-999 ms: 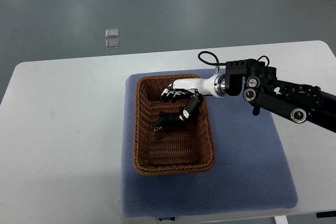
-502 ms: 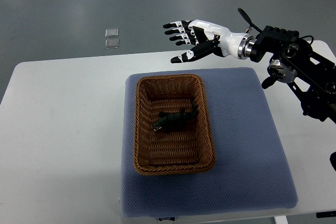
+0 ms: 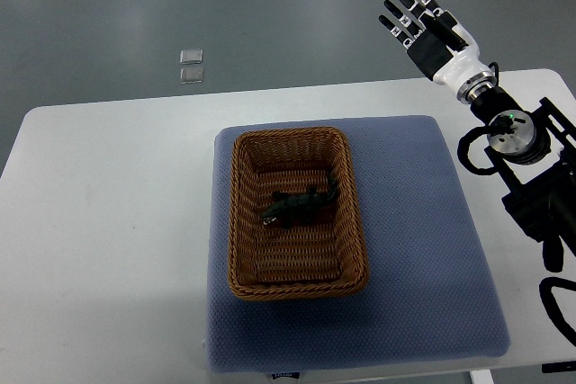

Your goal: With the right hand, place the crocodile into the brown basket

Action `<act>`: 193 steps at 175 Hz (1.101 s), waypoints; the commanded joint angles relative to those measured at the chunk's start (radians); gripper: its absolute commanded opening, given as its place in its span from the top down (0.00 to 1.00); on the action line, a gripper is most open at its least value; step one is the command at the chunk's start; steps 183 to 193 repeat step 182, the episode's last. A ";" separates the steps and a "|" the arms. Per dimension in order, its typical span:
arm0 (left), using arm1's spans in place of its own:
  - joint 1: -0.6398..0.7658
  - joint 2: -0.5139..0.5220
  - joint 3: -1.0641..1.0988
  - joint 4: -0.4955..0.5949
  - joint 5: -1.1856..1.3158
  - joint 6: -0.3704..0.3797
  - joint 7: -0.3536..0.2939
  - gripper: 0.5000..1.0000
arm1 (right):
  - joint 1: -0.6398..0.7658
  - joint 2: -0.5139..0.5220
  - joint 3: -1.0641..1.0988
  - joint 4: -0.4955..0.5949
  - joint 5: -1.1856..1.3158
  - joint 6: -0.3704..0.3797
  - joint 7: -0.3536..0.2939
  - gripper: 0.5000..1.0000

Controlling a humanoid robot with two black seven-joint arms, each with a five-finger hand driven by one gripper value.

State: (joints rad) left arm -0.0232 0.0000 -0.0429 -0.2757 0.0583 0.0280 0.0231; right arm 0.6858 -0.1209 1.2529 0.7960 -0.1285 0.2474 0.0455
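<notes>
Pulls the right hand (image 3: 430,35) up and off to the far right compared with a moment ago, well clear of the basket (image 3: 236,222), with fingers spread straight and holding nothing. Leaves the croc (image 3: 300,207) lying loose inside the basket, around mid-floor, untouched. Looks basically done, so just keep the retreat high and wide, no dipping back over the rim, and park clear of the table (image 3: 108,222).

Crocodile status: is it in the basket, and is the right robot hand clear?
Right robot hand open, upper right, off the basket. Crocodile lying inside brown basket. Nothing obstructing.
</notes>
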 commanded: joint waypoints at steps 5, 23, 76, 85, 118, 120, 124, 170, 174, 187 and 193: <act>0.000 0.000 0.000 0.000 0.000 0.001 0.000 0.00 | -0.006 0.010 0.003 -0.052 0.145 0.007 0.008 0.14; 0.000 0.000 0.000 0.000 0.000 0.001 0.000 0.00 | -0.032 0.013 0.003 -0.064 0.187 0.039 0.039 0.14; 0.000 0.000 -0.002 0.001 0.000 0.000 0.000 0.00 | -0.065 0.043 0.002 -0.129 0.190 0.119 0.071 0.14; 0.002 0.000 -0.002 0.001 0.000 0.000 0.000 0.00 | -0.065 0.043 0.003 -0.129 0.190 0.119 0.071 0.14; 0.002 0.000 -0.002 0.001 0.000 0.003 0.000 0.00 | -0.065 0.043 0.002 -0.129 0.190 0.121 0.071 0.14; 0.002 0.000 -0.002 0.001 0.000 0.003 0.000 0.00 | -0.065 0.043 0.002 -0.130 0.190 0.121 0.071 0.14; 0.002 0.000 -0.002 0.001 0.000 0.003 0.000 0.00 | -0.065 0.043 0.002 -0.129 0.190 0.121 0.071 0.14; 0.002 0.000 0.000 0.001 0.000 0.006 0.000 0.00 | -0.060 0.032 -0.006 -0.132 0.185 0.144 0.070 0.14; 0.002 0.000 0.000 0.001 0.000 0.006 0.000 0.00 | -0.060 0.032 -0.007 -0.130 0.184 0.147 0.070 0.14; 0.002 0.000 0.000 0.001 0.000 0.006 0.000 0.00 | -0.058 0.030 -0.007 -0.132 0.182 0.150 0.068 0.14; 0.002 0.000 0.000 0.001 0.000 0.006 0.000 0.00 | -0.058 0.030 -0.007 -0.132 0.182 0.150 0.068 0.14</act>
